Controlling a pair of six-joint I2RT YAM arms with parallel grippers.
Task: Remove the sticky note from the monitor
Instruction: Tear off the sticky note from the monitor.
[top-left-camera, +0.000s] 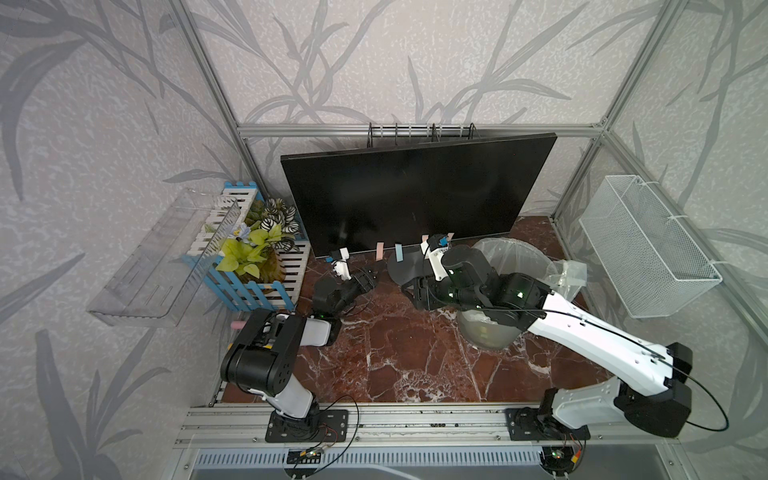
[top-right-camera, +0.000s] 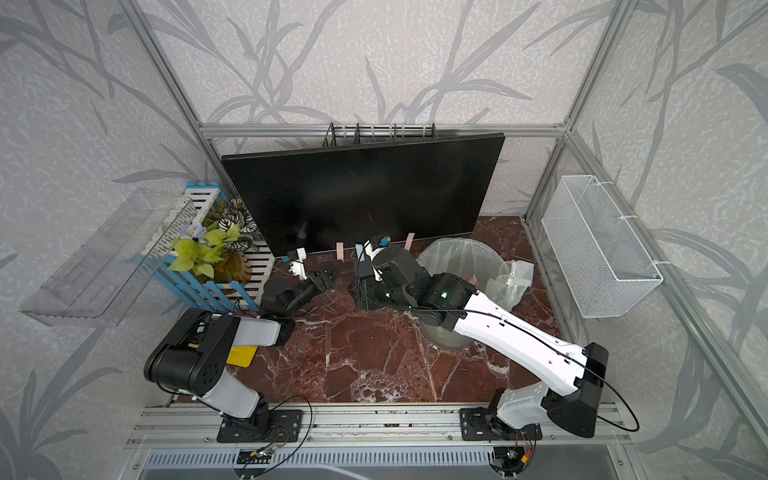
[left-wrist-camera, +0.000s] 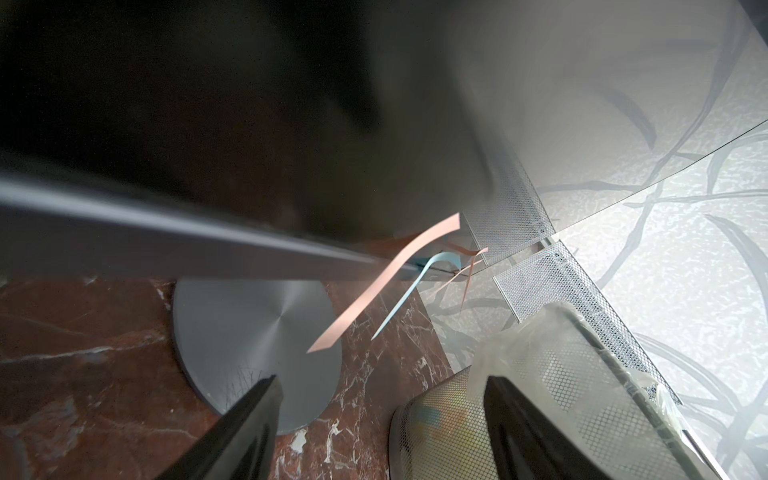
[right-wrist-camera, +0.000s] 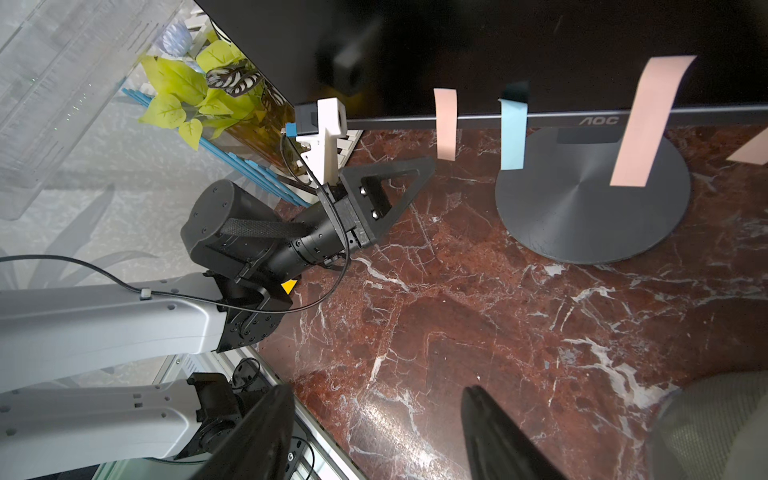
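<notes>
One monitor (top-left-camera: 415, 195) is set upright at the back of the table (top-left-camera: 415, 357) on one round grey stand (right-wrist-camera: 590, 208). Four notes are counted along its lower bezel: three pink and one blue. Each is stuck by its upper end and hangs down past the bezel. In the right wrist view, counted from the planter side, a first pink note (right-wrist-camera: 445, 124) is followed by the blue note (right-wrist-camera: 513, 135). A second pink note (right-wrist-camera: 648, 124) hangs in front of the stand, and only a corner of the third pink note (right-wrist-camera: 750, 153) is seen at the frame edge.

Two grippers are seen. The left gripper (left-wrist-camera: 380, 380) is held low before the monitor's lower edge, near the first pink note. Its jaws are parted and nothing is held between them; the note's free end lies ahead of the fingers, not between them. The right gripper (right-wrist-camera: 378, 388) is held over the table in front of the stand, beside the bin, and its jaws are likewise spread with nothing between them.

One mesh bin (top-left-camera: 511, 245), lined with a clear bag, is placed to the right of the stand. One white wire basket (top-left-camera: 648, 249) is hung on the right wall and one clear tray (top-left-camera: 166, 257) on the left. One planter (top-left-camera: 257, 286) is set beside the monitor, and one black rack (top-left-camera: 419, 131) is seen behind it.
</notes>
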